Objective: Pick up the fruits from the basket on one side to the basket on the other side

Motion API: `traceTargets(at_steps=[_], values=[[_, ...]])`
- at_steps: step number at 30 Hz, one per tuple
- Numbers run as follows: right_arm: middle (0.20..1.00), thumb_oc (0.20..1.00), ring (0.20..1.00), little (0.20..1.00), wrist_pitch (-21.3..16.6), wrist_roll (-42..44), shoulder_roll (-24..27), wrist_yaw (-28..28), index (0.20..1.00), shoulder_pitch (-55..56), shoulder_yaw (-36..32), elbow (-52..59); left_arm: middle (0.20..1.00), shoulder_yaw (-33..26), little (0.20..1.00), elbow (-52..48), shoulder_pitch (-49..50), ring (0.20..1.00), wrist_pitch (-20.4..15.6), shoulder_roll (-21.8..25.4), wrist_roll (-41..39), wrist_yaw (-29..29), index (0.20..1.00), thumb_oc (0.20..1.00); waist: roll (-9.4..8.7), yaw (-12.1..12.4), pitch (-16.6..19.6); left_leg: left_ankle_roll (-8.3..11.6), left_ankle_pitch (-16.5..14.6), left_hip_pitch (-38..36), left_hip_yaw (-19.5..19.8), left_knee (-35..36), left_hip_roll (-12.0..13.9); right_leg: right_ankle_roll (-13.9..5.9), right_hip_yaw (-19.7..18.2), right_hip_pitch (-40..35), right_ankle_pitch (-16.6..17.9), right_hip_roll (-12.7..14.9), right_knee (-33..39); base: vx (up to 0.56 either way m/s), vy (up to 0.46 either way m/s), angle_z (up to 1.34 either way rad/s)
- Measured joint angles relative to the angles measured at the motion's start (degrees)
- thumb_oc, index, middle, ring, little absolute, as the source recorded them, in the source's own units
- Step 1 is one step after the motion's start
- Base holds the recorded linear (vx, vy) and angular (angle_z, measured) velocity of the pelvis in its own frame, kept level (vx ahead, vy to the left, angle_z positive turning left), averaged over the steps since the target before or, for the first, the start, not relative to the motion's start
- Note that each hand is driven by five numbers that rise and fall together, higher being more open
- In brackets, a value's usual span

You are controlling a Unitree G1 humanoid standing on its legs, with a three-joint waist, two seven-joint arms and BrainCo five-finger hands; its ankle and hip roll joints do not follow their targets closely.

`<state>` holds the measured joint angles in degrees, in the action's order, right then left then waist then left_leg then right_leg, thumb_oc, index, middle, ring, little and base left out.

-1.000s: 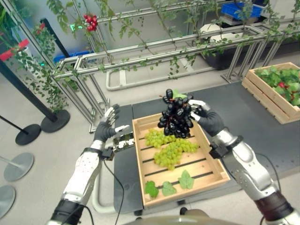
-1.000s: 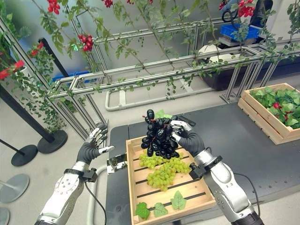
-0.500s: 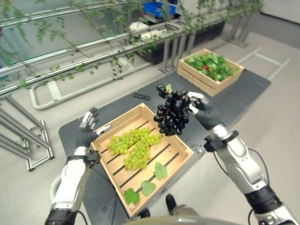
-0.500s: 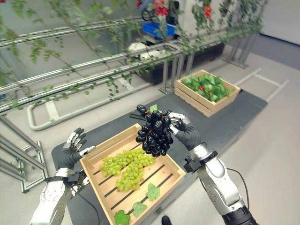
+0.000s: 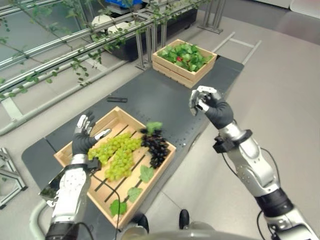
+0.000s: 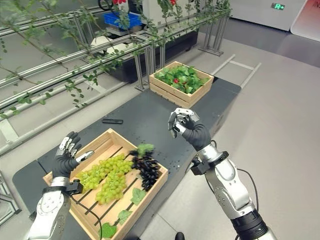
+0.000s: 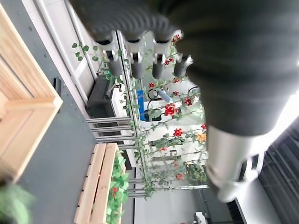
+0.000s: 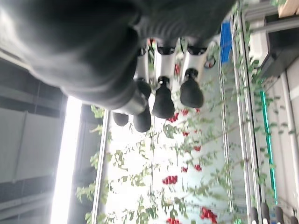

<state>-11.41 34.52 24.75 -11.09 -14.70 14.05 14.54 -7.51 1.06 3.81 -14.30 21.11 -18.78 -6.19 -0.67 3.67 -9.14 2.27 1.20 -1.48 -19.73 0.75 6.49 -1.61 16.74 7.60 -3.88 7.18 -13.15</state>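
A bunch of dark grapes (image 5: 156, 145) with a green leaf lies in the near wooden crate (image 6: 142, 200), against its right rim. Beside it, toward my left, lie green grapes (image 5: 117, 152). My right hand (image 5: 205, 102) hangs over the dark table's right edge, well to the right of the near crate. Its fingers (image 8: 161, 93) are curled toward the thumb with nothing in them. My left hand (image 5: 82, 137) is raised over the crate's left part, its fingers (image 7: 140, 60) straight. The far wooden crate (image 5: 170, 72) holds green leaves and a few red fruits.
The dark grey table (image 5: 165, 105) runs from the near crate to the far one. A small black bar (image 5: 113, 99) lies on it beyond the near crate. A metal frame hung with vines (image 5: 100, 42) stands behind the table. Bare floor (image 5: 280, 90) lies to the right.
The camera has swung right. The dark grapes have left my right hand and now lie in the near crate. My right hand, now holding nothing, has moved right.
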Motion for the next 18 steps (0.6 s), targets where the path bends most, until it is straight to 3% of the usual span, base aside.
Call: traceTargets(at_steps=[1,2,3,4,5,6,7,8,9,10,12,18], values=[[0.200,0.200,0.200,0.200,0.0,0.0,-0.4,0.4,0.200,-0.1,0.0,0.0,1.000,-0.3,1.000,-0.1,0.5,1.000,0.0,0.0,0.0,-0.1,1.000,1.000,-0.47,0.5,0.6,0.61,-0.5,-1.1,-2.7,-0.1,0.1,-1.09,3.4,-0.2,-2.8,5.7,-6.4,-0.02,-0.060,-0.66],[0.200,0.200,0.200,0.200,-0.1,0.0,-1.2,0.5,0.200,-0.4,0.0,0.0,1.000,-0.7,1.000,-0.1,1.3,1.000,-0.1,0.6,0.0,-0.2,1.000,1.000,-1.85,0.6,1.8,1.02,-0.8,-1.3,-3.2,-0.2,-0.3,-1.57,4.4,-0.6,-1.7,8.5,-6.6,-0.04,-0.104,-0.78],[0.200,0.200,0.200,0.200,-0.3,0.0,-3.1,1.1,0.200,-0.8,0.2,0.0,1.000,-1.3,1.000,0.1,2.3,1.000,-0.1,2.1,0.0,-0.2,1.000,1.000,-3.40,0.8,2.8,2.22,-1.0,-1.7,-3.7,-0.6,-0.6,-5.45,4.7,-1.4,-1.8,8.9,-3.8,-0.05,-0.108,-0.78],[0.200,0.200,0.200,0.200,-0.4,0.1,-3.7,1.4,0.200,-1.2,0.4,0.0,1.000,-1.4,1.000,0.1,2.8,1.000,0.0,2.1,-0.1,-0.3,1.000,1.000,-3.20,1.0,2.9,2.23,-0.9,-2.0,-3.7,-0.9,0.0,-5.31,5.4,-1.3,-1.8,8.1,-2.7,-0.08,-0.171,-1.24],[0.200,0.200,0.200,0.200,-0.6,0.1,-4.0,1.9,0.200,-1.9,0.5,-0.5,1.000,-1.4,1.000,0.2,3.6,1.000,0.1,1.6,0.0,-0.2,1.000,1.000,-2.60,1.9,2.8,1.84,-0.8,-1.5,-3.4,-3.4,1.7,-3.01,5.8,-1.0,-0.2,6.5,-1.5,-0.05,-0.162,-1.13],[0.200,0.200,0.200,0.200,-0.6,0.1,-3.7,2.1,0.200,-1.8,0.5,-0.9,1.000,-1.5,1.000,0.1,3.8,1.000,0.1,1.1,0.0,-0.1,1.000,1.000,-2.83,2.3,3.0,1.64,-1.2,-0.5,-3.0,-4.7,2.0,-2.70,5.0,-1.2,0.3,6.3,-0.2,-0.03,-0.118,-1.27],[0.200,0.200,0.200,0.200,-0.6,0.0,-2.0,2.3,0.200,-1.7,0.3,-1.2,1.000,-1.1,1.000,0.2,3.9,1.000,0.1,-0.1,0.0,-0.1,1.000,1.000,-2.58,1.9,3.8,0.90,-2.8,-0.2,0.4,-1.8,-0.3,-2.62,3.3,-0.5,1.3,5.7,1.3,0.01,-0.175,-0.80],[0.200,0.200,0.200,0.200,-0.6,0.0,-1.0,2.3,0.200,-1.8,0.2,-1.2,1.000,-0.8,1.000,0.2,3.8,1.000,0.1,-0.4,0.0,0.0,1.000,1.000,-1.47,1.9,4.3,0.77,-2.7,-0.4,1.1,0.0,-1.1,-2.62,1.8,0.0,1.6,4.9,1.6,0.03,-0.186,-1.20],[0.558,0.558,0.558,0.558,-0.5,0.0,-0.1,2.4,0.558,-1.4,0.3,-1.5,1.000,-1.0,1.000,0.2,4.1,1.000,0.1,-0.4,-0.1,0.2,1.000,1.000,-0.70,2.3,5.1,2.03,-2.1,-1.4,1.5,0.5,-0.3,-2.18,1.3,0.7,1.4,4.1,1.5,0.04,-0.305,-1.07],[1.000,1.000,1.000,1.000,-0.5,0.0,0.2,2.1,1.000,0.5,0.3,-1.4,1.000,-1.5,1.000,0.1,4.0,1.000,0.1,-0.6,-0.1,0.2,1.000,1.000,-1.14,1.9,5.7,2.67,-2.2,-1.6,0.2,0.2,0.0,-2.51,2.5,0.4,1.5,4.4,1.3,0.02,-0.196,-0.93],[1.000,1.000,1.000,1.000,-0.4,0.0,0.6,2.1,1.000,2.2,-0.2,-1.4,1.000,-1.4,1.000,0.1,3.7,1.000,0.1,-1.4,-0.3,0.7,1.000,1.000,-1.40,0.0,6.0,3.04,-2.4,-1.8,0.2,-0.1,0.4,-2.38,2.8,0.2,1.3,3.9,1.5,0.01,-0.147,-0.12],[1.000,1.000,1.000,1.000,0.5,0.0,1.2,2.1,1.000,4.3,-1.4,-1.5,1.000,-0.2,1.000,0.2,4.2,1.000,0.2,-3.9,-0.8,1.8,1.000,1.000,0.28,0.2,6.5,2.99,-2.4,-1.8,1.1,-0.5,1.5,-1.76,3.4,-1.2,2.6,2.0,4.2,0.02,-0.117,0.03]])
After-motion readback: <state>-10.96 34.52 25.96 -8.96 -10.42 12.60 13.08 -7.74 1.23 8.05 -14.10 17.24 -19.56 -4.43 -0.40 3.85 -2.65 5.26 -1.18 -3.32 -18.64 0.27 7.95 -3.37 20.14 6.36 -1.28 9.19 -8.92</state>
